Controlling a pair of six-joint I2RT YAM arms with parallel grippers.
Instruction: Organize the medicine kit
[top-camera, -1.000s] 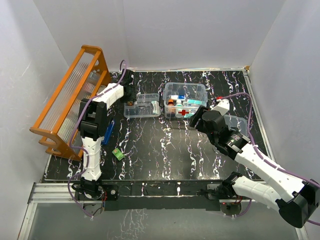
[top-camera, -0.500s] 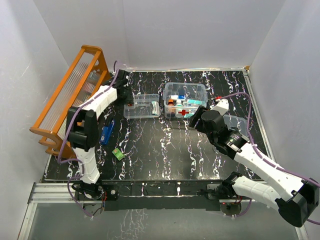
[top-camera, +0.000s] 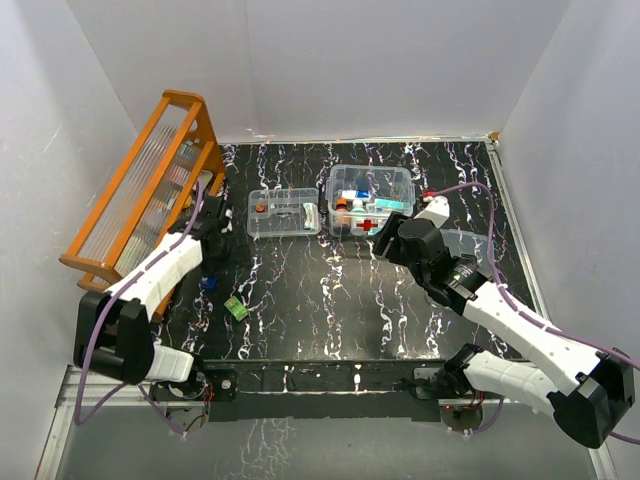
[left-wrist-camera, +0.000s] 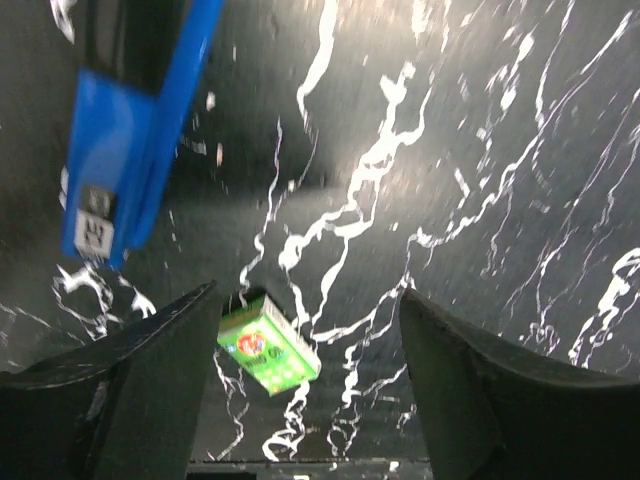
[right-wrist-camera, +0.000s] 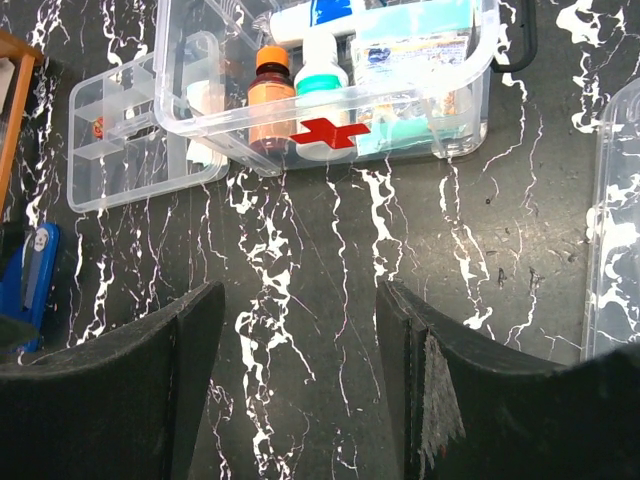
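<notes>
Toward the bottom of its wrist view, the left tool (left-wrist-camera: 308, 300) hangs with jaws apart over the small green cardboard box (left-wrist-camera: 268, 343). It would do best to centre on the box and square to its sides before descending. The right tool (right-wrist-camera: 300, 330) is also apart and empty, and the clear plastic medicine kit (right-wrist-camera: 322, 131) sits at upper centre of its view. 1 blue flat packet (left-wrist-camera: 130, 150) lies at left, seemingly clear of the path.

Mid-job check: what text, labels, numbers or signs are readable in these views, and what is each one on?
No words or numbers can be read in any view.
Red cross: a sign with no words, on the side wall of the medicine kit.
Green box: printed logo and lettering, too blurred to read.
Blue flat item: white label with dark marks, too blurred to read.
Orange-capped bottle in the kit: label too small to read.
</notes>
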